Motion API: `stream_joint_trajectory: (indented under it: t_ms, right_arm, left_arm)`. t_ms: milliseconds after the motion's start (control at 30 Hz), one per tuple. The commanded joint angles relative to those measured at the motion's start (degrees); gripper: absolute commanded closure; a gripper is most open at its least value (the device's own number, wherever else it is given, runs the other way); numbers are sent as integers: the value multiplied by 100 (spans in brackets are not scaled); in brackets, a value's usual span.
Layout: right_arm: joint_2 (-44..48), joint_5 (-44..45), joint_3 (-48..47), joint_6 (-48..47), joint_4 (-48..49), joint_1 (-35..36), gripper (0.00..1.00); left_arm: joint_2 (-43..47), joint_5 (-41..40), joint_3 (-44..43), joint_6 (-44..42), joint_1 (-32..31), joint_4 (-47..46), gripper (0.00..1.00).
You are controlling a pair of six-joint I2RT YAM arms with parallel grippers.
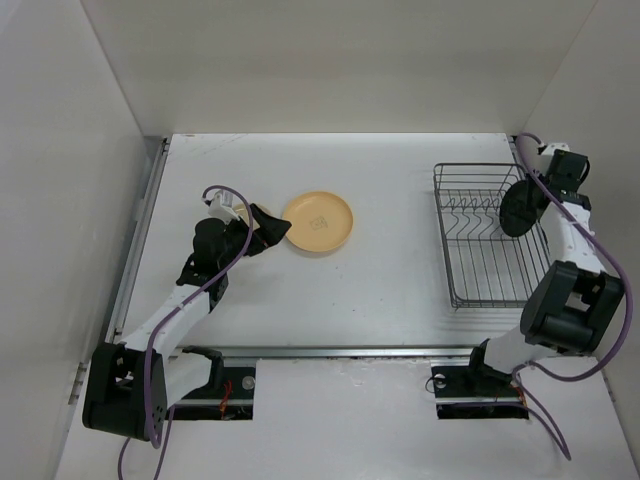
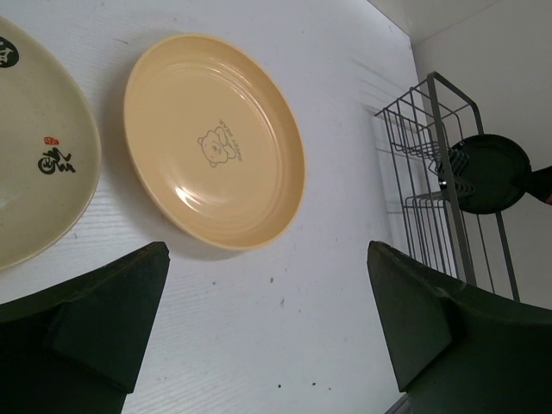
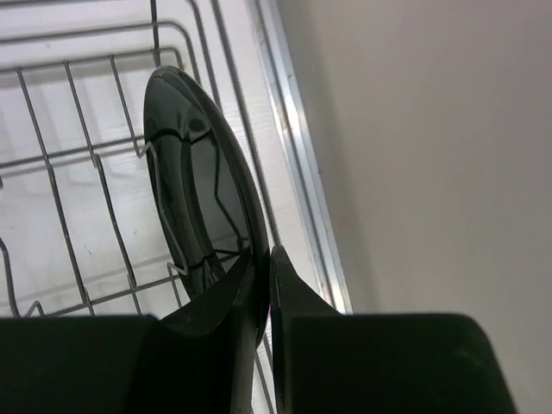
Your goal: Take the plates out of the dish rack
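While the right gripper [image 3: 263, 259] clamps a dark plate [image 1: 520, 207], the dish rack [image 1: 480, 270] sits at three o'clock.
Rack runs twelve to six, plate on edge inside; peach plate [image 1: 318, 221] flat at centre, left gripper [image 1: 272, 228] spread apart at its nine o'clock.

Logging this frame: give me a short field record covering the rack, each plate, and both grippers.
black plate: on edge at the rack's far right, rim pinched
right gripper: shut on black plate
dish rack: right side of the table, no other plate seen in it
peach plate: flat on table, centre-left
cream plate: flat, beside the peach plate
left gripper: open, empty, near the peach plate
unclear: whether the black plate is clear of the wires
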State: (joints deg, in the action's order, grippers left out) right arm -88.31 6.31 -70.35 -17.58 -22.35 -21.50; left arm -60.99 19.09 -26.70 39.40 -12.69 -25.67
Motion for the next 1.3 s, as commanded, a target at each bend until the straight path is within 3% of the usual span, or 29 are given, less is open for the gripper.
stream_joint_trajectory:
  t_ms: [0,267,400,500,533,667,767,933,1267]
  right_arm:
    - [700,-103,170,132,1011,5,100]
    - [1938,169,934,299,2014,5,100]
    - [2353,-435,1014,422,1929,5,100]
    - [2249,-2154,568,493,946,5,100]
    - [2179,-3160,435,493,656,5,100]
    - [1914,-5150,-163,72,-698,128,100]
    - [1862,-5752,-287,-79,-1263,382,100]
    - [1932,-6105,-234,-315,-1675,751,100]
    - [2108,-6343,-128,-316,-1869,1498,100]
  left_arm:
    - [96,86,-134,-108,-23,-333,1]
    - [44,200,-134,-160,-23,-543,1]
    - [44,595,-2,-160,-23,-1060,1]
    - [44,1262,243,-108,-76,-1946,1]
    - [-70,1690,244,-108,-128,-2203,1]
    - [-369,2482,314,-46,-426,-3135,1]
    - [-536,2757,314,-108,-716,-3549,2]
    - [-537,2653,7,-362,-1183,-3498,2]
    - [-1283,1845,-1055,-1205,-2202,-2294,8]
